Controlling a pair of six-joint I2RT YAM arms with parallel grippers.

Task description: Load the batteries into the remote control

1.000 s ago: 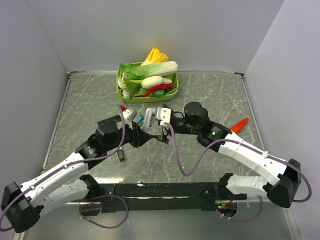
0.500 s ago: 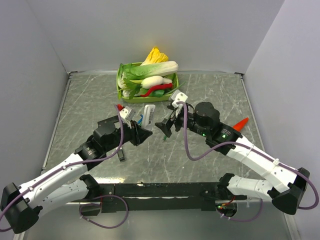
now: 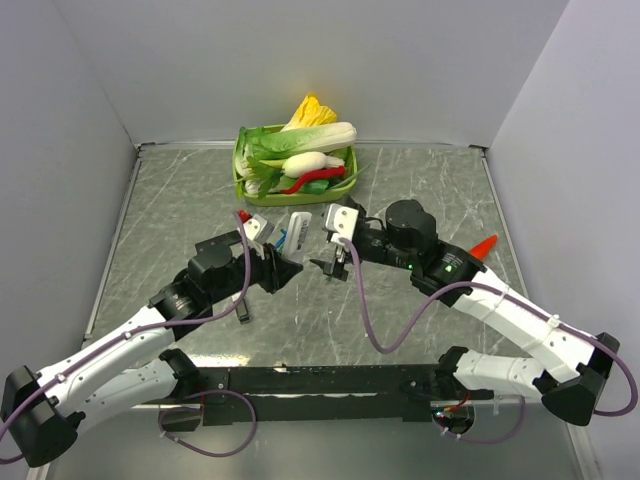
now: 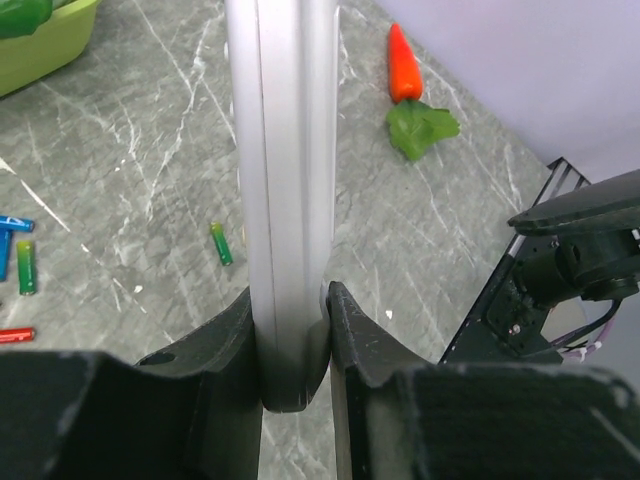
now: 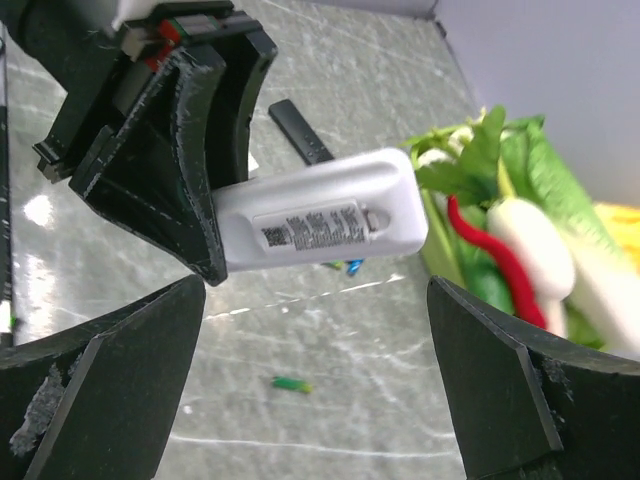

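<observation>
My left gripper point(image 4: 292, 340) is shut on the lower end of the white remote control point(image 4: 285, 150), holding it off the table. From the right wrist the remote point(image 5: 320, 220) shows its labelled back, sticking out of the left fingers point(image 5: 170, 150). My right gripper point(image 5: 315, 380) is open wide just beside the remote's free end, with nothing between its fingers. Batteries lie on the table below: a green one point(image 4: 221, 243), another green point(image 4: 26, 267), a blue point(image 4: 10, 225) and a red point(image 4: 12, 335). The green battery point(image 5: 292, 383) lies under the right jaws.
A green basket point(image 3: 240, 185) of vegetables stands at the back centre. An orange carrot point(image 3: 482, 248) lies to the right, behind the right arm. A narrow black strip point(image 5: 300, 130) lies on the table near the left arm.
The right gripper drew back from the remote, opened fully, swung away right and came back close to the remote's free end. The left gripper stayed still with the remote.
</observation>
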